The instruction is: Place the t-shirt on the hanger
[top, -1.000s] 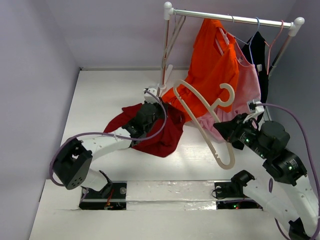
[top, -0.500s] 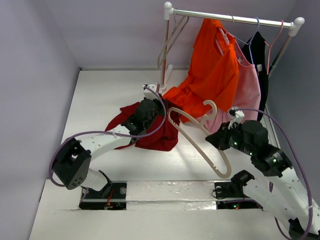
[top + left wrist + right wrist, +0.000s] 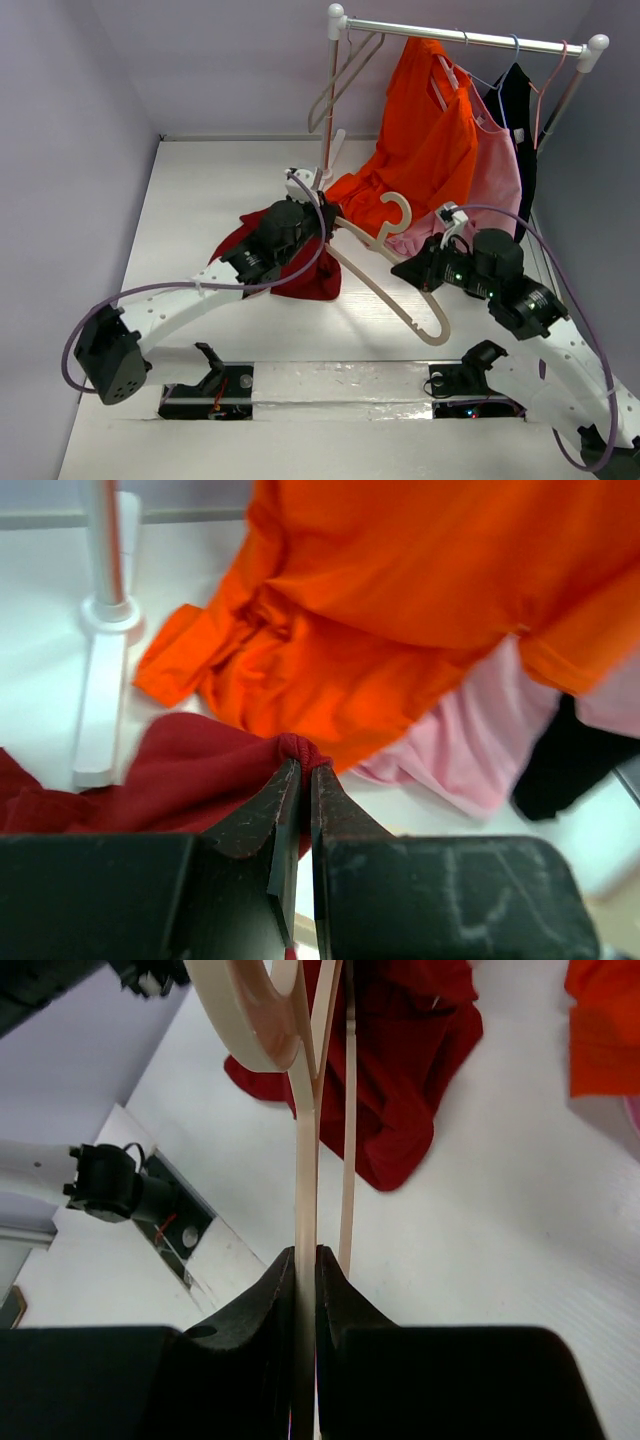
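Note:
The dark red t-shirt (image 3: 305, 280) lies bunched on the white table, partly under my left arm. My left gripper (image 3: 312, 224) is shut on a fold of the t-shirt (image 3: 180, 790), pinched at its fingertips (image 3: 298, 765). My right gripper (image 3: 412, 270) is shut on a bar of the cream hanger (image 3: 400, 290) and holds it tilted above the table, its hook (image 3: 397, 208) pointing toward the rack. In the right wrist view the hanger (image 3: 305, 1110) runs up from the shut gripper (image 3: 306, 1255), over the t-shirt (image 3: 400, 1060).
A white clothes rack (image 3: 460, 38) stands at the back with an orange shirt (image 3: 425, 140), a pink garment (image 3: 495, 170), a black garment (image 3: 520, 110) and a thin empty hanger (image 3: 340, 85). Its foot (image 3: 100, 670) is near the t-shirt.
My right gripper has carried the hanger left and down toward the t-shirt. My left gripper has drawn the t-shirt's fold a little nearer, and the cloth has bunched more.

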Robot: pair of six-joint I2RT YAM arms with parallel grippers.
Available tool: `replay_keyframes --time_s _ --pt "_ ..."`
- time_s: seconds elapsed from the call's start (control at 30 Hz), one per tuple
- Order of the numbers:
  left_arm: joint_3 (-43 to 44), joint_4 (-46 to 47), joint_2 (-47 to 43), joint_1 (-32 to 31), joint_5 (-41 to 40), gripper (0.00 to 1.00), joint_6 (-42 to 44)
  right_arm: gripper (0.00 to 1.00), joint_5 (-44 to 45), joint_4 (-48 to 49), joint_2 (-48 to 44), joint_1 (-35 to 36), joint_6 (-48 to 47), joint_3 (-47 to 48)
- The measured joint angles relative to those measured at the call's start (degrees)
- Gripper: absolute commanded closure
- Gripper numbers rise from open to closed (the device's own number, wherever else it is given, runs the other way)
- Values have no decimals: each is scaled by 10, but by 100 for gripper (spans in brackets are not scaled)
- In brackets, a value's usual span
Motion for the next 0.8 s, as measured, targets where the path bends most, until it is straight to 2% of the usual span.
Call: replay_keyframes --time_s 0.13,0.3,0.43,0.57,0.67,0.8 --pt "51 -83 -34 -21 -9 100 10 100 1 24 -11 5 -2 17" --pt "155 -184 -71 -19 -34 100 20 100 0 27 -47 6 -14 96" --pt "236 -250 -75 -19 -37 100 23 100 -49 64 -67 6 -3 112" --pt "304 -302 -52 -35 -26 100 25 100 -76 104 -42 6 8 80" --pt "346 -349 -19 -73 -25 100 31 100 -94 115 3 7 8 78" --pt "377 -404 3 -94 -33 100 40 100 -102 94 48 8 -20 93"
